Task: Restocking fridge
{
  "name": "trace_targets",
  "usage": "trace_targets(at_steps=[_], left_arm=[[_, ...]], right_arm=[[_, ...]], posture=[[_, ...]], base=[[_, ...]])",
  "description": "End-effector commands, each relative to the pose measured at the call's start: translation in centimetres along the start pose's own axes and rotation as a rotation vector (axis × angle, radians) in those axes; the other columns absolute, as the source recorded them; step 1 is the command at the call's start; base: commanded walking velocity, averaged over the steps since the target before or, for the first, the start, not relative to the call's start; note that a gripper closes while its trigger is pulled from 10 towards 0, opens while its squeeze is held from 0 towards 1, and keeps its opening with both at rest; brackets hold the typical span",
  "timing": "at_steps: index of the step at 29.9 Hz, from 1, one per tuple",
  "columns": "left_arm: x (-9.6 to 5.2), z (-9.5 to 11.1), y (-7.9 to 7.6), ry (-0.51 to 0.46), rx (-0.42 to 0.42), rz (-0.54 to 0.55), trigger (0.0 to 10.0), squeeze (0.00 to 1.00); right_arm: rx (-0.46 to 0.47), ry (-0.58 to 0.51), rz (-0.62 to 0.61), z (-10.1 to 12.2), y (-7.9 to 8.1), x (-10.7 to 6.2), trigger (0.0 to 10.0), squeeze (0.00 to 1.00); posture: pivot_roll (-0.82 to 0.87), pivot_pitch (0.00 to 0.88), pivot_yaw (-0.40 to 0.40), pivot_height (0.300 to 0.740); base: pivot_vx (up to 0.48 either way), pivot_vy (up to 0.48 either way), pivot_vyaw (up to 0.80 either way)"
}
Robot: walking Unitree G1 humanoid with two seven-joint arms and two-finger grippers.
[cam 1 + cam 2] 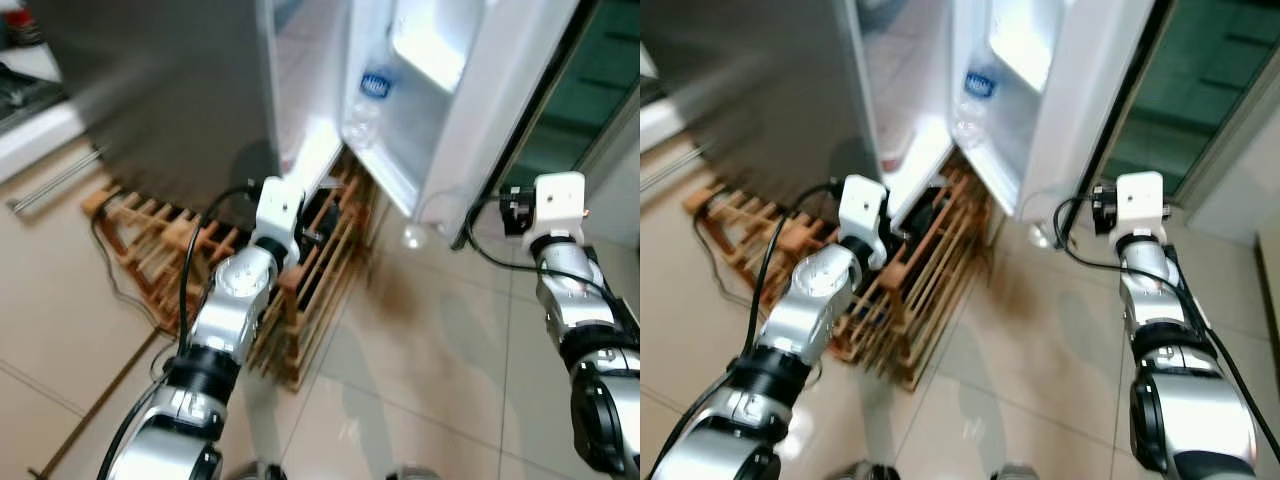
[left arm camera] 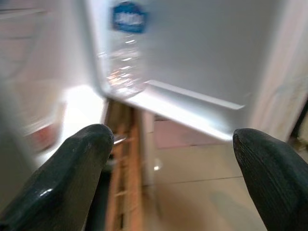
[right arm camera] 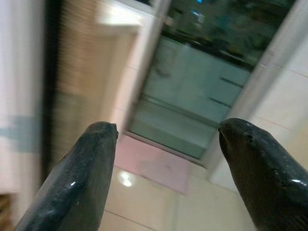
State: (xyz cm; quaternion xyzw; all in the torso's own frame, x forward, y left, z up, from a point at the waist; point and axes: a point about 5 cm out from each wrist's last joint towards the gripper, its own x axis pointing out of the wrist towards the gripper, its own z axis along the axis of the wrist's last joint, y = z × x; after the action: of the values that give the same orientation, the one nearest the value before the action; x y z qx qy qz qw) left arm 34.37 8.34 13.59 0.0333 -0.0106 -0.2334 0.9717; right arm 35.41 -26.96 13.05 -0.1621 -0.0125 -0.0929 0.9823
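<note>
The fridge stands with its door (image 1: 455,130) swung open, and its grey side panel (image 1: 170,90) faces me. A clear water bottle (image 1: 370,100) with a blue label stands in the door's lower shelf; it shows blurred as the bottle (image 2: 125,53) in the left wrist view. My left arm (image 1: 245,280) reaches toward the bottom of the fridge opening. The left gripper (image 2: 168,139) is open and empty, short of the bottle. My right arm (image 1: 560,250) is to the right of the door edge, its gripper (image 3: 166,130) open and empty, facing a glass door.
A wooden slatted rack (image 1: 165,235) lies on the tiled floor below the fridge, under my left arm, with a black cable beside it. A dark glass sliding door (image 1: 590,90) stands at the right. A counter edge (image 1: 35,135) shows at far left.
</note>
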Motion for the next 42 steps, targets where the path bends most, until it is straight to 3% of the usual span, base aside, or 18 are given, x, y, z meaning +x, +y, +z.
trace_targets(at_steps=[1,8,16,20,24,25,29,32,35,42], left_arm=[[0.1,0.3,-0.3,-0.014,0.002,-0.021,10.0,0.00],[0.1,0.5,-0.4,-0.026,0.010,-0.024,10.0,0.00],[0.2,0.5,-0.1,-0.018,0.007,0.000,10.0,0.00],[0.5,0.7,-0.5,-0.018,0.003,-0.018,10.0,0.00],[1.2,0.9,-0.9,-0.015,-0.009,-0.046,10.0,0.00],[1.2,0.9,-0.9,-0.015,-0.009,-0.046,10.0,0.00],[2.3,1.3,-1.5,-0.010,0.006,-0.094,10.0,0.00],[2.7,1.6,-1.9,-0.015,0.003,-0.142,10.0,0.00],[2.8,1.7,-2.3,-0.015,-0.005,-0.184,10.0,0.00],[3.3,1.4,-3.9,-0.017,-0.013,-0.281,10.0,0.00]], right_arm=[[-0.017,-0.002,-0.025,0.1,-0.6,0.1,10.0,0.04],[-0.015,0.003,-0.039,0.1,-1.2,0.1,10.0,0.04],[0.018,-0.063,0.038,-0.8,0.8,-1.4,10.0,0.04],[-0.003,-0.080,0.011,-1.9,1.6,-3.1,10.0,0.04],[-0.019,-0.046,-0.107,-3.3,1.5,-5.2,10.0,0.05],[-0.019,-0.046,-0.107,-3.3,1.5,-5.2,10.0,0.05],[-0.001,0.013,-0.095,-5.0,2.6,-8.4,10.0,0.07],[0.039,0.040,-0.090,-5.8,2.8,-9.8,10.0,0.07],[0.046,0.051,-0.093,-6.1,2.7,-10.6,10.0,0.07],[0.072,0.089,-0.028,-6.2,4.3,-11.8,10.0,0.07]], posture=[[-0.11,0.043,0.033,0.711],[-0.11,0.043,0.032,0.711],[-0.11,0.048,0.015,0.711],[-0.13,0.049,0.017,0.711],[-0.14,0.044,0.011,0.711],[-0.14,0.044,0.011,0.711],[-0.14,0.039,0.012,0.711],[-0.15,0.037,0.017,0.711],[-0.15,0.032,0.025,0.711],[-0.16,0.018,0.035,0.711]], base=[[0.480,0.000,0.00],[0.480,0.000,0.00],[0.000,0.000,0.00],[0.000,0.000,0.00],[0.000,0.000,0.00],[0.000,0.000,0.00],[0.000,0.000,0.00],[0.000,0.000,0.00],[0.000,0.000,0.00],[0.171,0.000,0.00]])
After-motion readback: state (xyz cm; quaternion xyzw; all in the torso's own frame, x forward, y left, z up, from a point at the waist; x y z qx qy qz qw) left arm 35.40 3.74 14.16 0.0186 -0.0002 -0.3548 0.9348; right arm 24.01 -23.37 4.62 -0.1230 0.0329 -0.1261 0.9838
